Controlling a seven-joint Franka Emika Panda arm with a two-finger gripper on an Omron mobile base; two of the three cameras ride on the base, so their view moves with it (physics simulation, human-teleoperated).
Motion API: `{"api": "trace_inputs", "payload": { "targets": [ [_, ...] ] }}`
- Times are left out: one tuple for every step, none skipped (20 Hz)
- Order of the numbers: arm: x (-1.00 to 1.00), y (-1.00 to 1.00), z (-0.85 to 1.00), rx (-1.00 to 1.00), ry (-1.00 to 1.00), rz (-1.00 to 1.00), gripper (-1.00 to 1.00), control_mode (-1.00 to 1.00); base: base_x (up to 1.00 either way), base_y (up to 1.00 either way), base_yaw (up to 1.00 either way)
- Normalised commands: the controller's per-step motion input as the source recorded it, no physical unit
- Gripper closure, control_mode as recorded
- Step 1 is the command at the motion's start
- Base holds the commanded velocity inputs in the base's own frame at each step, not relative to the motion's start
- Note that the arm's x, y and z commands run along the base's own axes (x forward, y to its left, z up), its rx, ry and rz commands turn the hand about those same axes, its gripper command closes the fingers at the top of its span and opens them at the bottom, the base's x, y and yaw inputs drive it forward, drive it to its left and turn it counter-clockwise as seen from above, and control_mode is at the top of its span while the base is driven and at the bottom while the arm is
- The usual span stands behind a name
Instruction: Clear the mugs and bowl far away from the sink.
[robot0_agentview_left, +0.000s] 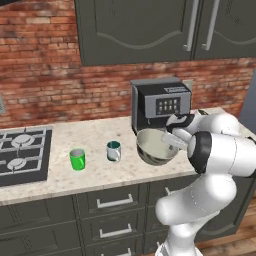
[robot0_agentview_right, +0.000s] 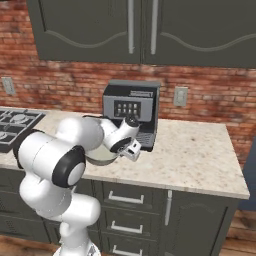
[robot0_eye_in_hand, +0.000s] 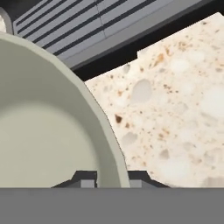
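We see the bowl (robot0_agentview_left: 156, 146) held tilted in front of the coffee machine (robot0_agentview_left: 161, 103), lifted off the speckled tabletop (robot0_agentview_left: 95, 170) as far as the left base view lets us judge. The pincer (robot0_agentview_left: 176, 141) is clenched on the bowl's right rim. In the hand view one dark fingertip (robot0_eye_in_hand: 85, 179) sits inside the rim and the other outside it, with the pale wall of the bowl (robot0_eye_in_hand: 48, 127) running up between them. Past the rim in that view lie the tabletop (robot0_eye_in_hand: 175, 113) and the ribbed grey tray of the coffee machine (robot0_eye_in_hand: 83, 26).

In the right base view the bowl (robot0_agentview_right: 101, 156) is mostly hidden behind the white arm; a slice of its rim shows just left of the pincer (robot0_agentview_right: 131, 150), close to the foot of the coffee machine (robot0_agentview_right: 131, 111).

To the left of the bowl in the left base view stand the two mugs, both upright on the tabletop. The silvery mug (robot0_agentview_left: 114, 151), dark teal inside, is near the bowl but apart from it. The green mug (robot0_agentview_left: 77, 159) stands just beyond, between the silvery mug and the black gas stove (robot0_agentview_left: 22, 155) at the left end. The two mugs do not touch.

Dark drawers (robot0_agentview_left: 114, 202) run beneath the tabletop, dark cupboards (robot0_agentview_left: 135, 30) hang above, and a brick wall (robot0_agentview_left: 45, 75) backs them.
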Motion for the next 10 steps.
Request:
{"api": "trace_inputs", "payload": {
  "targets": [
    [-0.29, 0.01, -0.07, -0.2, -0.03, 0.0, 1.0, -1.0, 0.0, 0.0, 0.0],
    [-0.17, 0.11, -0.1, -0.23, 0.0, 0.0, 1.0, -1.0, 0.0, 0.0, 0.0],
    [-0.09, 0.01, -0.02, -0.21, 0.0, 0.0, 1.0, -1.0, 0.0, 0.0, 0.0],
    [0.0, 0.0, -0.01, -0.2, 0.0, 0.0, 1.0, -1.0, 0.0, 0.0, 0.0],
    [0.0, 0.02, -0.06, -0.22, 0.04, 0.0, 1.0, -1.0, 0.0, 0.0, 0.0],
    [0.0, 0.03, -0.09, -0.22, 0.06, 0.0, 1.0, -1.0, 0.0, 0.0, 0.0],
    [0.0, 0.01, -0.11, -0.21, 0.09, 0.0, 1.0, -1.0, 0.0, 0.0, 0.0],
    [0.12, 0.06, -0.24, -0.23, 0.12, 0.0, 1.0, -1.0, 0.0, 0.0, 0.0],
    [0.16, 0.05, -0.24, -0.23, 0.13, 0.0, 1.0, -1.0, 0.0, 0.0, 0.0],
    [0.27, 0.02, -0.34, -0.23, 0.16, 0.0, 1.0, -1.0, 0.0, 0.0, 0.0]
  ]
}}
